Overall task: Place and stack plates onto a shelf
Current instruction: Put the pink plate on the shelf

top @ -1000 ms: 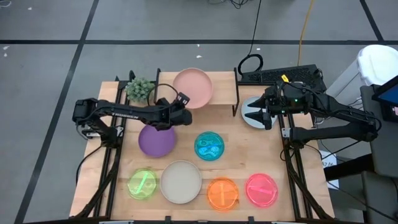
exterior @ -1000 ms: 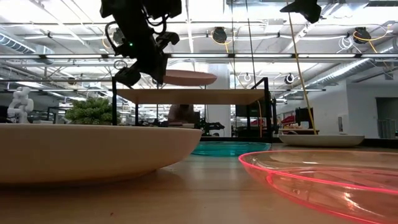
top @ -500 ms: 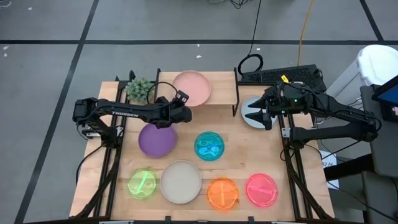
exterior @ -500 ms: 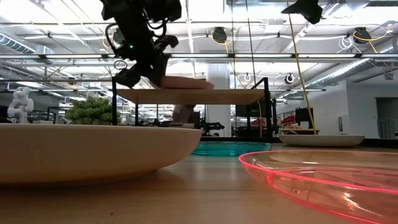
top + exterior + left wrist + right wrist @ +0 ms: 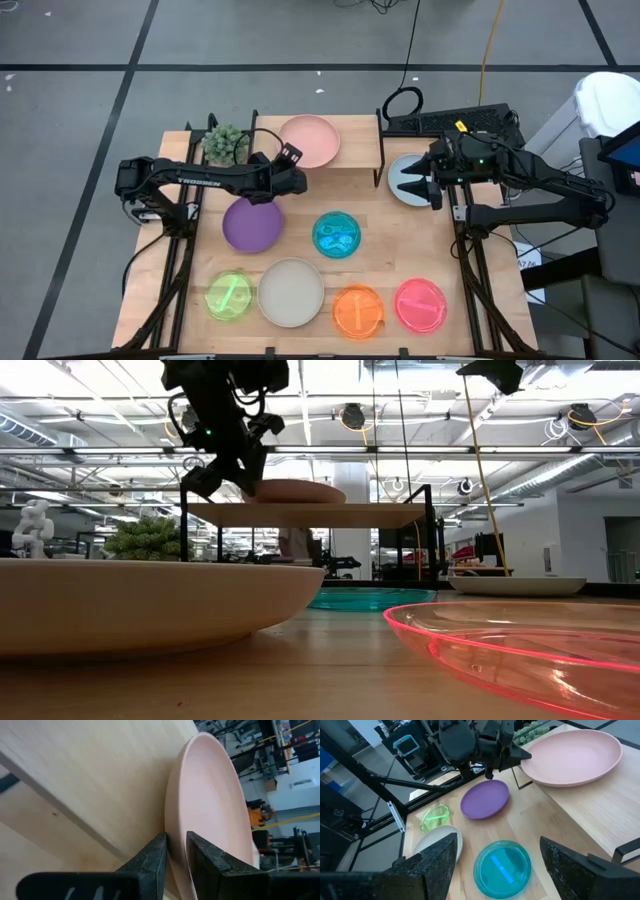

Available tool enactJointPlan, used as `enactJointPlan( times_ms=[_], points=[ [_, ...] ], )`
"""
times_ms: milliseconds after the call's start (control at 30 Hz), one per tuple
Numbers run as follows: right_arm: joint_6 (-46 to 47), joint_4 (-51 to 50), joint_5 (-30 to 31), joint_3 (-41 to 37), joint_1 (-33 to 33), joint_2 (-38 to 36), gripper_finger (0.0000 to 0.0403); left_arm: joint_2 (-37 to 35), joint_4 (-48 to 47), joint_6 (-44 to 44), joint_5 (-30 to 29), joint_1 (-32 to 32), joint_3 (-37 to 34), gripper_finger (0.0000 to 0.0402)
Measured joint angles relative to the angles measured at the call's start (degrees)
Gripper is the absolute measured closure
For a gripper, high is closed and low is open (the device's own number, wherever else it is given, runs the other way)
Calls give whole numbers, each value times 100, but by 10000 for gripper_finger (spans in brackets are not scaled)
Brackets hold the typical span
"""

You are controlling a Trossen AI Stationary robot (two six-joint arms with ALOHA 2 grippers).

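A pale pink plate [image 5: 310,140] lies flat by its base near the middle of the low light-wood shelf [image 5: 352,152] at the table's far side. My left gripper [image 5: 176,852] is at the plate's near-left rim, open a little, one finger on each side of the rim. My right gripper [image 5: 402,186] hangs open high above a grey-blue plate [image 5: 400,166] at the table's right, holding nothing. On the table lie purple [image 5: 251,224], translucent blue [image 5: 337,235], green [image 5: 229,296], cream [image 5: 291,291], orange [image 5: 358,311] and hot pink [image 5: 420,305] plates. My left gripper has the pink plate's near-left rim [image 5: 175,832] between its two fingers, one above the rim and one outside it. The fingers come from the table's left, slanting down. Whether they touch the rim I cannot tell. The plate rests on the shelf.
A small potted plant [image 5: 225,143] stands just left of the shelf. The shelf's right third [image 5: 600,815] is bare wood. Dark metal frames run along the table's left and right sides. A keyboard and cables lie beyond the far right corner.
The pink plate, a second ago tilted with its far side raised above the shelf, has come down and now lies flat on the shelf top. My left gripper has stayed at the plate's rim.
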Motion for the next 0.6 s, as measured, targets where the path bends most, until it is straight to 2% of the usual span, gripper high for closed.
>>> enactJointPlan(
  times_ms=[200,300,600],
  points=[
    [-2,-12,0,0,0,-12,138,-3,-86,215,-72,0,-2,322],
    [-2,-14,0,0,0,3,138,-13,-15,494,-62,-4,0,308],
    [180,-58,0,0,0,5,138,-17,-236,321,556,-29,10,186]
  ],
)
